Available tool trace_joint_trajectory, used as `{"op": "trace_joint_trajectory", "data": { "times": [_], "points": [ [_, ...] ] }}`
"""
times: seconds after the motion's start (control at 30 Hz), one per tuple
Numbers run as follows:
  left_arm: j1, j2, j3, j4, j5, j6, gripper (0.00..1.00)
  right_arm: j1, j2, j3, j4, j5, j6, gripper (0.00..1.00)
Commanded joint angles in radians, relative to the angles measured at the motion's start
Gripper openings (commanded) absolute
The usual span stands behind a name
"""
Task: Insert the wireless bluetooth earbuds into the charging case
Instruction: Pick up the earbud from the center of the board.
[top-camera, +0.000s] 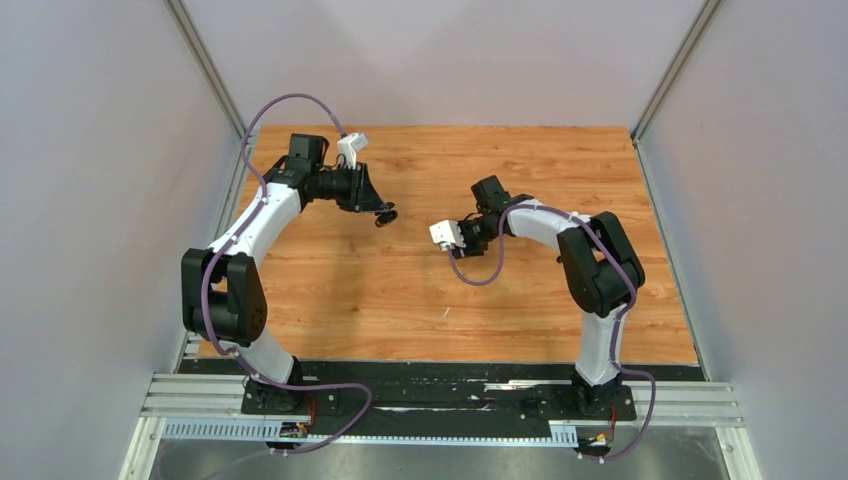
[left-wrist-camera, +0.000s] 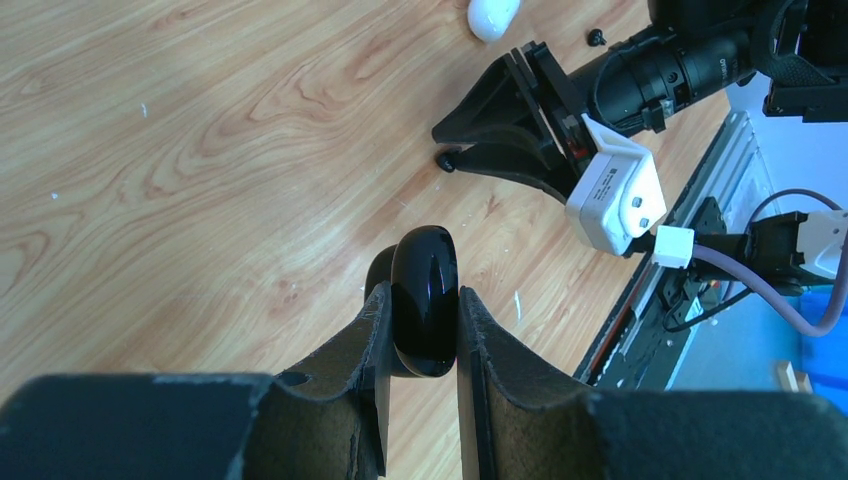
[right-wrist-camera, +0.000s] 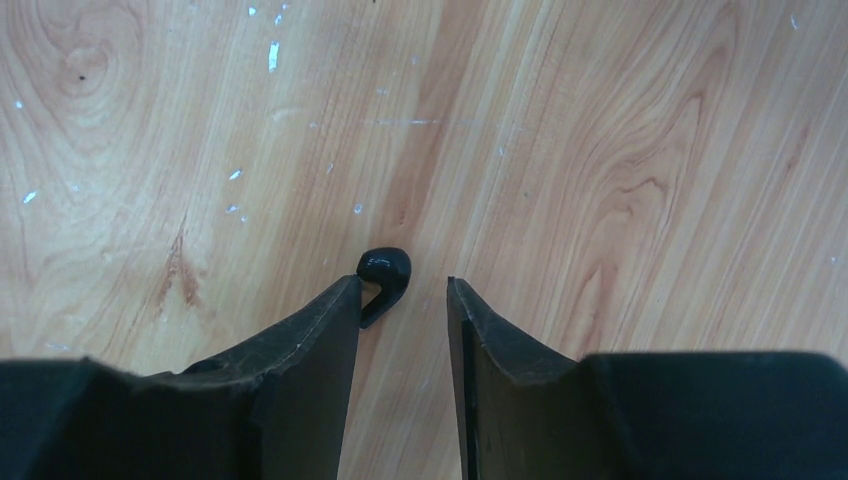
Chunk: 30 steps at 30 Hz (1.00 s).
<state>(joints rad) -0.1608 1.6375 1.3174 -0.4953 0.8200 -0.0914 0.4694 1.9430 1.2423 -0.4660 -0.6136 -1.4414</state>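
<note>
Above the wooden table (top-camera: 400, 310), left of centre in the overhead view, the left gripper (left-wrist-camera: 423, 296) pinches a black charging case (left-wrist-camera: 425, 262) edge-on, apparently presenting it for loading. Low in the right wrist view, the right gripper (right-wrist-camera: 403, 284) stands partly open over a black earbud (right-wrist-camera: 384, 268) lying on the wood beside one finger, seemingly lined up for pickup.

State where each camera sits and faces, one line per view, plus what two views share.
Top external: above and behind the bases, looking down on the table; left arm and right arm show.
Left wrist: looks along the left end effector, shut on the black case; its fingers show.
Right wrist: looks down past the open right end effector at a black earbud; its fingers show.
Shared: top and left wrist both show the case and right arm.
</note>
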Motion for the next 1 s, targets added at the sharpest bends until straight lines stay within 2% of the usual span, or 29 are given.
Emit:
{"op": "trace_joint_trajectory", "data": {
  "times": [0.0,0.2,0.3,0.37,0.47,0.57,0.67,0.73,0.8,0.87,0.9,0.97],
  "points": [
    [0.006,-0.006,0.01,0.036,0.011,-0.007,0.0,0.02,0.071,0.087,-0.183,-0.011,0.027,0.4],
    [0.006,-0.004,0.005,0.046,0.014,-0.017,0.0,0.025,0.132,0.177,-0.285,-0.029,0.125,0.42],
    [0.006,-0.004,0.004,0.052,0.018,-0.026,0.0,0.03,0.153,0.191,-0.303,-0.012,0.15,0.39],
    [0.006,-0.004,0.003,0.052,0.02,-0.027,0.0,0.031,0.166,0.2,-0.317,0.0,0.173,0.33],
    [0.006,-0.005,-0.001,0.048,0.023,-0.028,0.0,0.029,0.177,0.24,-0.363,-0.013,0.248,0.19],
    [0.006,-0.007,-0.006,0.047,0.025,-0.031,0.0,-0.005,0.156,0.293,-0.463,-0.17,0.329,0.08],
    [0.006,-0.011,-0.012,0.039,0.024,-0.029,0.0,-0.084,0.151,0.312,-0.496,-0.475,0.504,0.09],
    [0.006,-0.013,-0.015,0.024,0.022,-0.025,0.0,-0.15,0.188,0.321,-0.505,-0.661,0.626,0.15],
    [0.006,-0.015,-0.012,0.01,0.02,-0.018,0.0,-0.209,0.251,0.34,-0.499,-0.735,0.747,0.31],
    [0.006,-0.016,-0.006,-0.007,0.016,-0.009,0.0,-0.237,0.25,0.324,-0.415,-0.655,0.871,0.76],
    [0.006,-0.017,-0.003,-0.01,0.015,-0.006,0.0,-0.245,0.23,0.319,-0.405,-0.625,0.859,0.99],
    [0.006,-0.016,0.004,-0.016,0.013,-0.003,0.0,-0.248,0.187,0.32,-0.394,-0.538,0.829,1.0]
  ]
}}
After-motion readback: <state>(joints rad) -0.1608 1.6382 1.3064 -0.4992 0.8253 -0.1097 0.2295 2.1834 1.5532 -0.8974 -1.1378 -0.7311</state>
